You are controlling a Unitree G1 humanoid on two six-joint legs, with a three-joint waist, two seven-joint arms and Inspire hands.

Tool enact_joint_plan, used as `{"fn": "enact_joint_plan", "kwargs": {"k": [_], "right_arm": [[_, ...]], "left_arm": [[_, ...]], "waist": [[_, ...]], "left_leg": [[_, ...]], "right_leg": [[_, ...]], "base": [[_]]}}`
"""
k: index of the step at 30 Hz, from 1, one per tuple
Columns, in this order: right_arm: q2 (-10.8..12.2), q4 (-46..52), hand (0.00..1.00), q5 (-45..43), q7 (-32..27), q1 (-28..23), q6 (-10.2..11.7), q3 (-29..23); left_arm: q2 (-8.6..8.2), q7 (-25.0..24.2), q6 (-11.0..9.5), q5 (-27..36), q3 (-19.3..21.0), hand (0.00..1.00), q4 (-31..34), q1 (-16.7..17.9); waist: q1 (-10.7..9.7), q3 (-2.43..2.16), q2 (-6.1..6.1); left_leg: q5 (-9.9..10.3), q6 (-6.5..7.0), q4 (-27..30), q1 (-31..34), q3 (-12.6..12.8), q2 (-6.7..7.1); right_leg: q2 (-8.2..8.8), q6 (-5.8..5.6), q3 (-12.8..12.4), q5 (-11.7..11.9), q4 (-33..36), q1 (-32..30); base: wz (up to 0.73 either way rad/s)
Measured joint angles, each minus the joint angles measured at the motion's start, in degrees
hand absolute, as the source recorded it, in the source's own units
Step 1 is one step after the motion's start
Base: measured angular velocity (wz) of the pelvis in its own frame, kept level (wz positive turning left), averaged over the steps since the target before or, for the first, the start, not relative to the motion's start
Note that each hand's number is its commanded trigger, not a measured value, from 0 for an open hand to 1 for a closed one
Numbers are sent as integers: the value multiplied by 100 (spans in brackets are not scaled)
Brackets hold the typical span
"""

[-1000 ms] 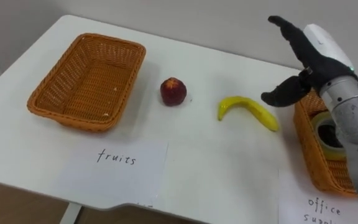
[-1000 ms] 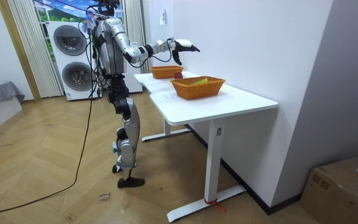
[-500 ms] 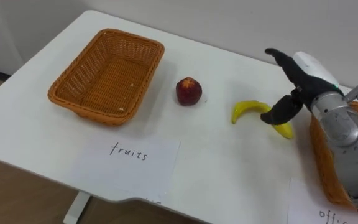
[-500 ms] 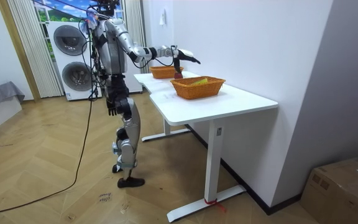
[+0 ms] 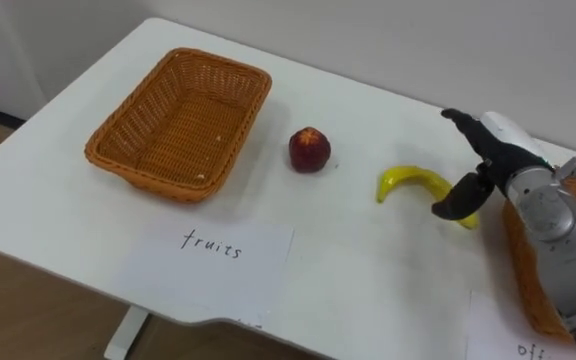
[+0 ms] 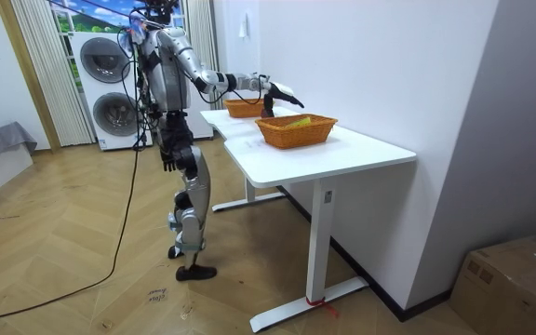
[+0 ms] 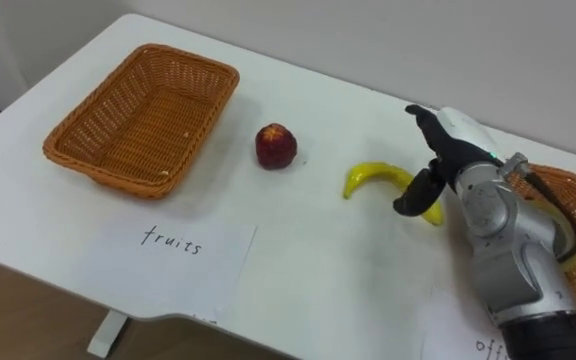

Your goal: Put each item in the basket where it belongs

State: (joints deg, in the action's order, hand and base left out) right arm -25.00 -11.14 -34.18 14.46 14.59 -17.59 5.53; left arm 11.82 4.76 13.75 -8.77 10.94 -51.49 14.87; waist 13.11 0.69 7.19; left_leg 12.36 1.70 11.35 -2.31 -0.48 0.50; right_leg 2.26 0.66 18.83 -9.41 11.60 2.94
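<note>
I have the right robot hand [image 5: 495,152] reached forward on an outstretched arm, fingers straight, thumb spread wide below them. The left robot hand [image 6: 167,162] hangs low beside the hip.

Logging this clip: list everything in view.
empty basket: 1, orange wicker, table's left
second basket: 1, orange wicker, table's right edge
apple: 1, red, beside the empty basket
banana: 1, yellow, right of the apple
paper labels: 2, white, table's front edge
table: 1, white, against the wall
washing machines: 2, white, stacked behind the robot
cardboard box: 1, brown, floor, room view's right
right hand: open, at the banana's right end
left hand: hanging by the hip
</note>
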Motion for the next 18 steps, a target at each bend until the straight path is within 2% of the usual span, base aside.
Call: {"fn": "enact_joint_plan", "kwargs": {"k": [5,9,18], "right_arm": [[0,-20,0,-1,-46,0,-15,9],[3,-22,0,-18,-50,0,-128,16],[5,-400,0,-12,-50,-9,-135,88]], "left_arm": [[0,-1,16,-25,-2,0,144,61],[1,-1,136,-97,-26,0,208,100],[17,-2,151,-93,-41,0,203,206]], "waist": [[7,-8,-5],[15,-36,-1],[33,-51,26]], "left_leg": [[-1,1,24,15,-5,3],[-7,7,28,15,-7,10],[-18,12,39,6,-52,20]], "right_leg": [[5,0,12,0,-1,-1],[13,0,17,0,1,1],[27,-1,86,0,1,43]], "base": [[0],[0],[2]]}}
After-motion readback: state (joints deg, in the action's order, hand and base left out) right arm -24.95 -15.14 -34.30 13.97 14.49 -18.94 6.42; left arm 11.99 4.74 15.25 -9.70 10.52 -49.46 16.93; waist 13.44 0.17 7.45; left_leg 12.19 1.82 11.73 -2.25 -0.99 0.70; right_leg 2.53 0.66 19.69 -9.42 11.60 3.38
